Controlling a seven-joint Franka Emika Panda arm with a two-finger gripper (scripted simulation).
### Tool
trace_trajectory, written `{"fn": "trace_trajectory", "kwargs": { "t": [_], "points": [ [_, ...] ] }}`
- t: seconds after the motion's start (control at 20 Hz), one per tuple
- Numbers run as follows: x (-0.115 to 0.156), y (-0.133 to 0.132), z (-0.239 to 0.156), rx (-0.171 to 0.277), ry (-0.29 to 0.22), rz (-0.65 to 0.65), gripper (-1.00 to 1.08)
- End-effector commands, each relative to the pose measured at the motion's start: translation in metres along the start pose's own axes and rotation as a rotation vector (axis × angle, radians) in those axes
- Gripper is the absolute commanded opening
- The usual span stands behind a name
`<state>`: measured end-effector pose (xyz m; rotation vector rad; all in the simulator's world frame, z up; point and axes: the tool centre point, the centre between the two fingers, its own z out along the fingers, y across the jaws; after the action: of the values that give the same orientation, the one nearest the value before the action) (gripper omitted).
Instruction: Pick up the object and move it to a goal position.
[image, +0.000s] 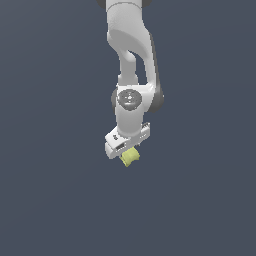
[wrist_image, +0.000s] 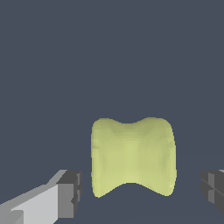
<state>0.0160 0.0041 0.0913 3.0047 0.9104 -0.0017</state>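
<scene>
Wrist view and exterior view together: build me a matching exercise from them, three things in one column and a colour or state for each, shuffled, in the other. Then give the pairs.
Column one:
1. the spool-shaped block
2. the fingers
3. the arm

Column two:
A. white, reaching down from the top of the exterior view
B. pale yellow-green, pinched at the middle
C. dark-tipped, one on each side of the block with a gap showing to it

Pairs: 1-B, 2-C, 3-A.

The gripper stands open around the block in the wrist view.
</scene>
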Motion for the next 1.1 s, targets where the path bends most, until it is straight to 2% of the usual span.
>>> {"fn": "trace_trajectory", "kwargs": {
  "t": [0.0, 0.3, 0.75, 1.0, 1.05],
  "points": [
    [0.001, -0.001, 0.002, 0.001, 0.001, -0.016, 1.0],
    [0.001, 0.0, 0.005, 0.001, 0.001, -0.014, 1.0],
    [0.0, -0.002, 0.046, 0.002, 0.001, -0.018, 1.0],
    [0.001, -0.001, 0.052, 0.002, 0.002, -0.019, 1.0],
    [0.001, -0.001, 0.052, 0.002, 0.002, -0.019, -1.0]
  ]
}}
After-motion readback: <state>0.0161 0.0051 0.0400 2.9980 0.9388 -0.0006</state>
